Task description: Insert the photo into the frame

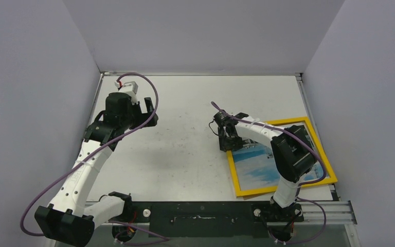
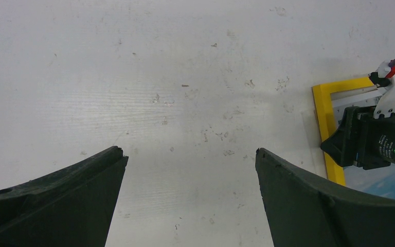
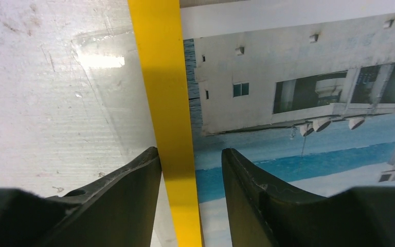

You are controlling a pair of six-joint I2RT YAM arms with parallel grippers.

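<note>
Frame (image 1: 232, 174) lies flat on the right side of the table (image 1: 185, 154), yellow border up, slightly skewed to the table edges. Photo (image 1: 252, 167) is face up inside the yellow border, white building and blue water showing; can't tell if it is fully seated. The forearm of the right arm crosses over part of both in the top view. Right gripper (image 1: 230, 139) is down at the frame's left bar, near its far corner. In the right wrist view the right gripper (image 3: 190, 150) straddles that yellow bar (image 3: 164, 103). One finger (image 3: 133, 190) is on the table side, right against the bar's outer edge. The other is over the photo (image 3: 288, 92), with a strip of print showing between it and the bar. So the jaws are partly spread, not clenched, nothing lifted. Left gripper (image 1: 148, 109) is at the far left of the table, well apart from the frame. In the left wrist view the left gripper (image 2: 187, 150) has its jaws spread wide over bare scuffed tabletop, released, holding nothing. The frame's corner (image 2: 323, 113) and the other arm's wrist show at that view's right edge.
</note>
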